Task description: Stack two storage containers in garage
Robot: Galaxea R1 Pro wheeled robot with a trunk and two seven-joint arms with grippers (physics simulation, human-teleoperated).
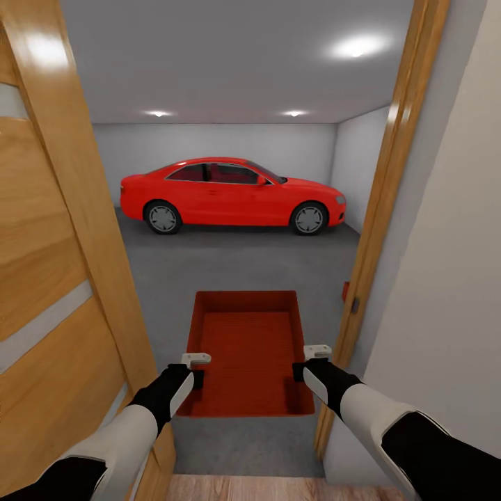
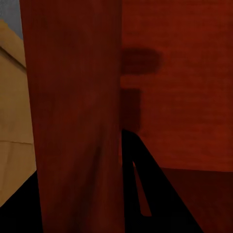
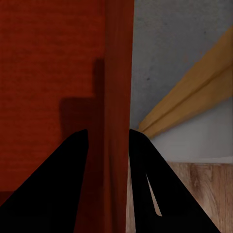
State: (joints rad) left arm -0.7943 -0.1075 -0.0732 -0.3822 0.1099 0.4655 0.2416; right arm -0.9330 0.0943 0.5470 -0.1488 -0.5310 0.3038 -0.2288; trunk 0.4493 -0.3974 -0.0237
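Both hands grip one storage container [image 1: 249,348], each on one of its long side walls. The left hand [image 1: 197,370] is pinched on the left wall near the corner closest to the robot; in the left wrist view the thin red wall [image 2: 77,121] runs between its dark fingers [image 2: 145,189], of which only one shows clearly. The right hand [image 1: 310,362] is pinched on the right wall in the same way, and in the right wrist view the wall [image 3: 118,97] stands between two black fingers [image 3: 58,184], one inside the box and one outside, pressed close to it. The container is a plain red-orange rectangular box with no lid, thin straight walls and a flat bottom with a fine ribbed texture. It is held level in front of the robot, in the doorway, above the dark grey floor [image 1: 229,271] of the garage, which looks matte and slightly mottled like concrete. On the left is an open door [image 1: 56,264] of warm wood with pale horizontal strips, and on the right a wooden door frame [image 1: 390,202] beside a plain white wall [image 1: 452,278]. Inside the garage a glossy red car [image 1: 229,195] stands sideways before the white back wall, under round ceiling lights [image 1: 356,47]. A strip of light wood-plank flooring [image 1: 278,488] lies under the robot.
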